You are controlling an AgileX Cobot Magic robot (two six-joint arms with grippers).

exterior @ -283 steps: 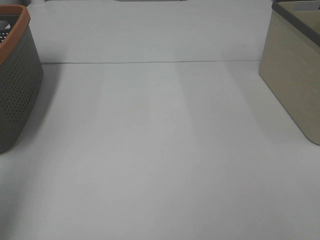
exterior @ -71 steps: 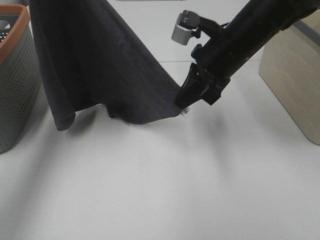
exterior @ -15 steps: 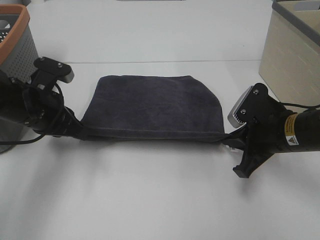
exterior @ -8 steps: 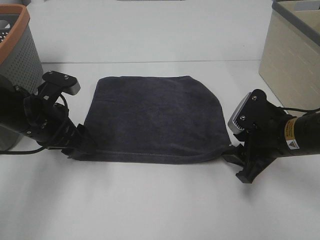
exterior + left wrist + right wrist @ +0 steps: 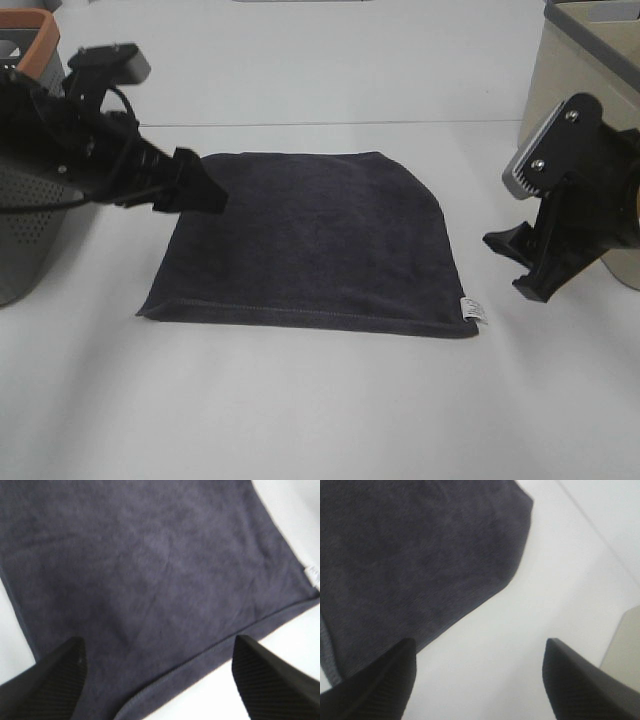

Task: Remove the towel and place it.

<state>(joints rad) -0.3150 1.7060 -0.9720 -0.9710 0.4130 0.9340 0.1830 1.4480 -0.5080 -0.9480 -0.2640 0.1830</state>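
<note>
The dark charcoal towel (image 5: 310,240) lies flat and spread on the white table, its small white tag (image 5: 472,310) at the near right corner. My left gripper (image 5: 200,195) is open and empty, raised over the towel's far left edge. In the left wrist view the towel (image 5: 150,565) fills the space beyond the open fingers (image 5: 50,680), and the tag (image 5: 313,575) shows at the edge. My right gripper (image 5: 512,265) is open and empty, off the towel's right side. The right wrist view shows the towel's edge (image 5: 420,555) and bare table between the fingers (image 5: 585,680).
A grey perforated basket with an orange rim (image 5: 30,200) stands at the left edge, behind my left arm. A beige bin with a grey rim (image 5: 580,100) stands at the right, close behind my right arm; it also shows in the right wrist view (image 5: 626,645).
Both grippers have let go of the towel's near corners, opened and risen away. The left moved up and back, the right up and to the right. The towel now lies flat.
</note>
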